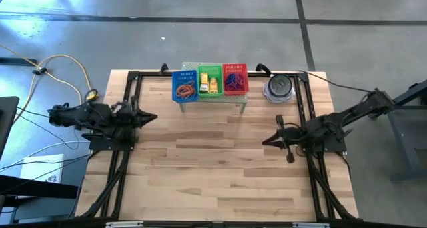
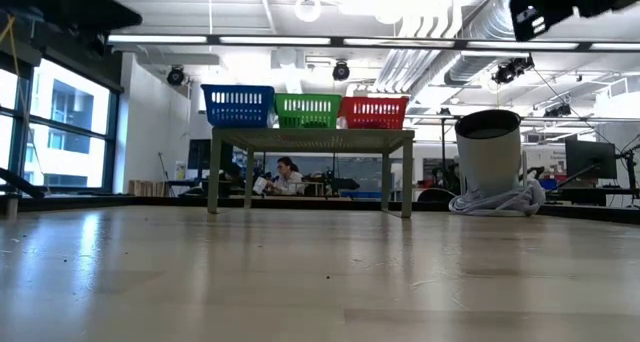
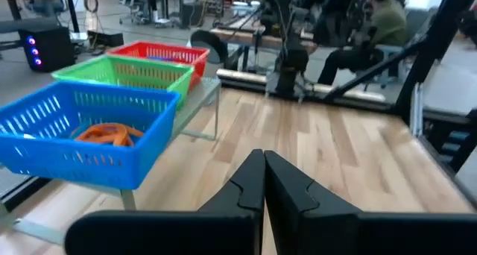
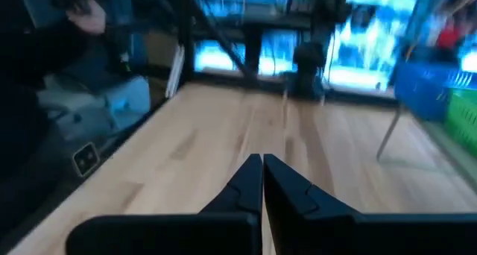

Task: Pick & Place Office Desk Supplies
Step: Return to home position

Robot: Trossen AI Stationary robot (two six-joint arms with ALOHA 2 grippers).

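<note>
Three small baskets stand in a row on a pale green shelf (image 1: 227, 99) at the table's far edge. The blue basket (image 1: 185, 86) holds orange and red rubber bands (image 3: 110, 133). Yellow packets (image 1: 213, 86) lie in the green basket (image 1: 209, 82), and blue and purple bands (image 1: 233, 80) in the red basket (image 1: 235, 79). My left gripper (image 1: 152, 117) hovers shut at the table's left side, pointing level toward the right. My right gripper (image 1: 265, 143) hovers shut at the right side, pointing left. Neither holds anything.
A round grey-and-clear object (image 1: 279, 88) with a coiled cord sits right of the shelf at the far edge. Black frame rails (image 1: 127, 101) run along the table's left and right sides. Wooden tabletop (image 1: 213, 161) spreads between the arms. People sit in the room beyond (image 2: 288, 172).
</note>
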